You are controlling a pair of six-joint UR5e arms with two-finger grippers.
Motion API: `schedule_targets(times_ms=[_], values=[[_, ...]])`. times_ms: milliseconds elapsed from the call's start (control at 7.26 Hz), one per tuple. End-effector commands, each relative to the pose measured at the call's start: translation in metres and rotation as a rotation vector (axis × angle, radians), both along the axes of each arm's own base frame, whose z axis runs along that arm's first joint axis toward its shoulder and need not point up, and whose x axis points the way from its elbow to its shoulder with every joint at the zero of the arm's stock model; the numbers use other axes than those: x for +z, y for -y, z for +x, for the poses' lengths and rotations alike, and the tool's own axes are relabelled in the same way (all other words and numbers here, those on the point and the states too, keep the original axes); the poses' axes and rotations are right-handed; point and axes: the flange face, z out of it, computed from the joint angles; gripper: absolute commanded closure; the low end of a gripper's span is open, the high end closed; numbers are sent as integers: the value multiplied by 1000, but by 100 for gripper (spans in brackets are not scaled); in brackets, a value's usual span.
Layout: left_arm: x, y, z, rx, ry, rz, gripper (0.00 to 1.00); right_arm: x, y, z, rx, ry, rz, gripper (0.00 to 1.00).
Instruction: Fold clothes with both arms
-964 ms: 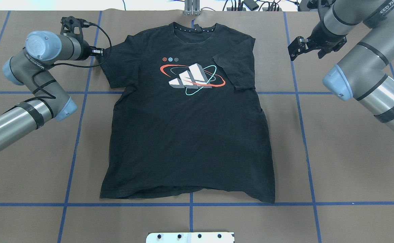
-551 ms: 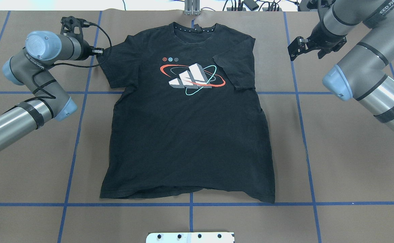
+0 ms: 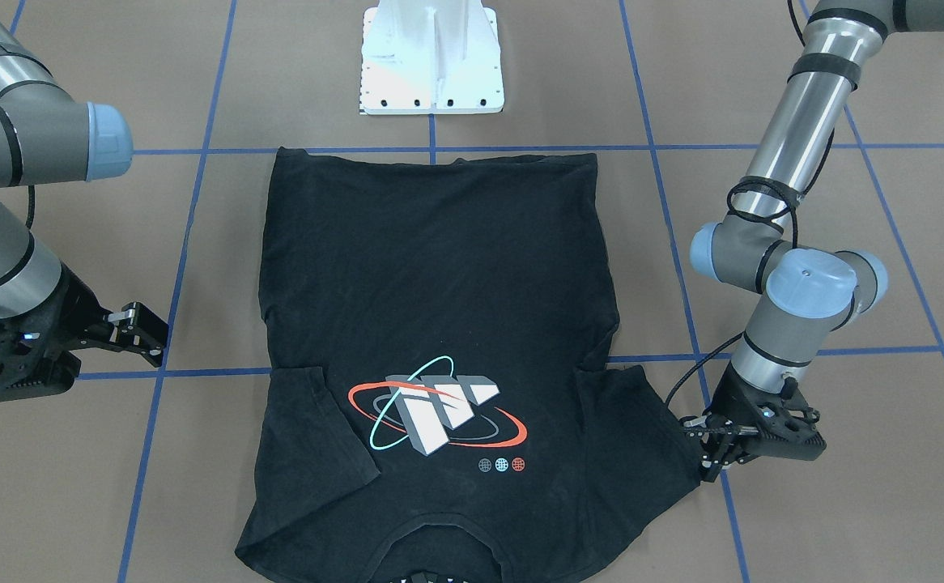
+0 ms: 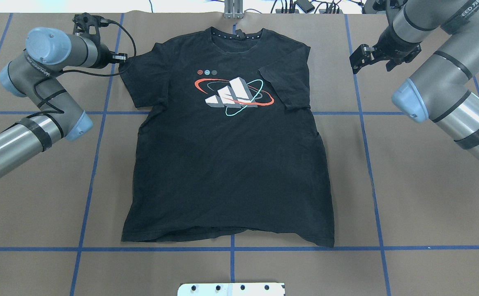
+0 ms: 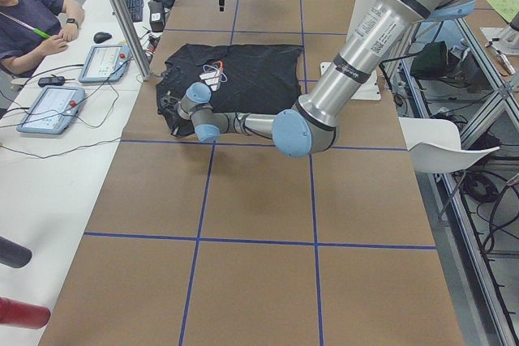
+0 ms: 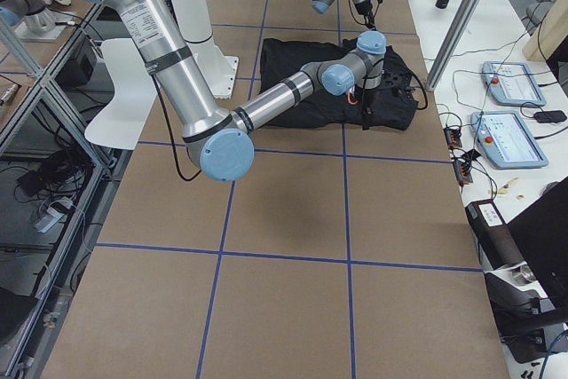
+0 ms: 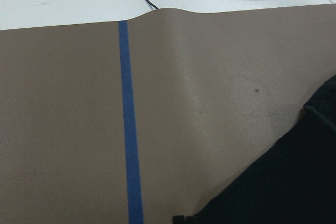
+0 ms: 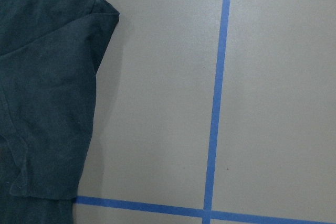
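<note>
Flat on the brown papered bench (image 4: 408,197) lies the soft black T-shirt (image 4: 231,164), print up, one sleeve creased inward. The left gripper (image 4: 121,61) is pinched closed on the other sleeve's hem. The right gripper (image 4: 356,61) hangs beside the shirt with its jaws parted, holding nothing.

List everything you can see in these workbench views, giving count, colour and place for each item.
T-shirt: one, black with white, red and teal print, flat and print-up at table centre.
Table covering: one, brown, under the T-shirt.
Tape lines: several, blue, a grid across the covering.
Pedestal base: one, white, at the table edge by the T-shirt's hem.
Control tablets: two, pale grey, on the white side desk.
Person: one, dark top, seated at that desk.
Left arm: one, silver-grey with pale blue caps, jaws at one sleeve's edge; grip unclear.
Right arm: one, same colours, jaws open over bare covering, apart from the other sleeve.
</note>
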Motion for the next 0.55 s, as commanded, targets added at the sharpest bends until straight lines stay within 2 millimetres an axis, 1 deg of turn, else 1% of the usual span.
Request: schedule_targets(times_ms=[0, 138, 275, 413], values=[[-54, 8, 9, -43, -59, -88, 100, 0, 0, 0, 1, 0, -1, 0], [-89, 7, 30, -64, -121, -131, 100, 0, 0, 0, 1, 0, -1, 0], [-122, -3, 66, -57, -158, -176, 100, 0, 0, 0, 1, 0, -1, 0], [-147, -8, 84, -60, -192, -206, 100, 0, 0, 0, 1, 0, -1, 0]])
